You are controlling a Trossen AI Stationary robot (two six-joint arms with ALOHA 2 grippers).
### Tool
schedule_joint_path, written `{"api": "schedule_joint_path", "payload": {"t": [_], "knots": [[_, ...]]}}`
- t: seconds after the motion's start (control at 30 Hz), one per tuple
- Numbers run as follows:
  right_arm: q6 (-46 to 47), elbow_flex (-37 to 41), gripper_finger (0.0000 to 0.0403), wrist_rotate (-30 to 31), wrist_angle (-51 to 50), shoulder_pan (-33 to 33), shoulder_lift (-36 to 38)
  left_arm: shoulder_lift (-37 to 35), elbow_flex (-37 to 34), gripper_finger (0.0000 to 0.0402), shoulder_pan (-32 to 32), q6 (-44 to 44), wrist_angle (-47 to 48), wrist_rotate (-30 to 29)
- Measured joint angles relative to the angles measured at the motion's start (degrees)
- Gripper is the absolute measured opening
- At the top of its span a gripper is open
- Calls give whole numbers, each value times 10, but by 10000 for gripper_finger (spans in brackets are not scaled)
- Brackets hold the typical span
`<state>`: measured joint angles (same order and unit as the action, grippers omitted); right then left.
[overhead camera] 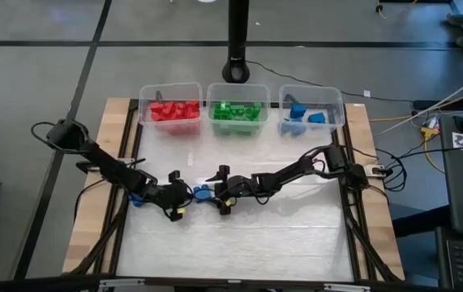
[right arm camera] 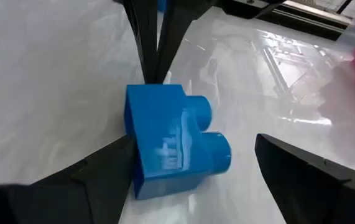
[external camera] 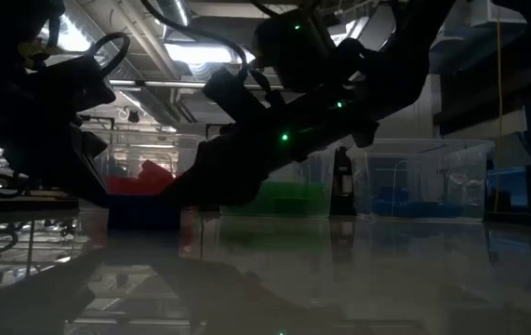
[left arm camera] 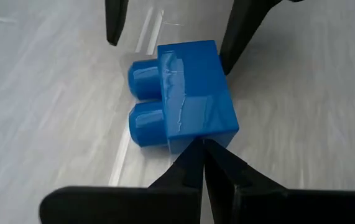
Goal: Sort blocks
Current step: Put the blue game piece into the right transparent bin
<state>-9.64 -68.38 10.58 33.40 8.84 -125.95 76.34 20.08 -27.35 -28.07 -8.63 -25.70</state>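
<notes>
Left gripper (left arm camera: 202, 144): fingers pressed together into one point, tip pinching the back edge of a blue block (left arm camera: 180, 96). Right gripper (right arm camera: 193, 165): fingers (right arm camera: 87, 180) spread wide apart, one touching the block's (right arm camera: 171, 140) side, the other clear of the studs; block sits between them, not squeezed.

Block is held on its side above the white bench (overhead camera: 239, 243), two studs pointing sideways. High view: block (overhead camera: 202, 193) near bench centre, between left gripper (overhead camera: 178, 195) and right gripper (overhead camera: 219, 188), which face each other from either side. Both arms stretch low over the bench from its outer edges.

A second blue piece (overhead camera: 135, 199) shows under the left arm, partly hidden.

At the far edge, three clear bins in a row: red blocks (overhead camera: 174, 110) in the left bin (overhead camera: 145, 96), green blocks (overhead camera: 237, 113) in the middle, blue blocks (overhead camera: 304, 115) in the right one.

Low view: arms dark silhouettes, bins behind them.
</notes>
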Motion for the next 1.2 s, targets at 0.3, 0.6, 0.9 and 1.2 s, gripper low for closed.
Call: {"api": "schedule_joint_path", "payload": {"t": [0.3, 0.6, 0.9, 1.2], "knots": [[-40, 0, 326, -17, 8, -2, 0, 1, 0, 4, 9, 12, 0, -7], [-45, 0, 334, -22, 14, -7, 0, 1, 0, 4, 9, 25, -8, -9], [-57, 0, 388, -24, 39, -7, 0, 1, 0, 4, 9, 26, -11, -9], [-58, 0, 397, -11, 46, -14, -6, 1, 0, 4, 9, 30, -12, -12]]}}
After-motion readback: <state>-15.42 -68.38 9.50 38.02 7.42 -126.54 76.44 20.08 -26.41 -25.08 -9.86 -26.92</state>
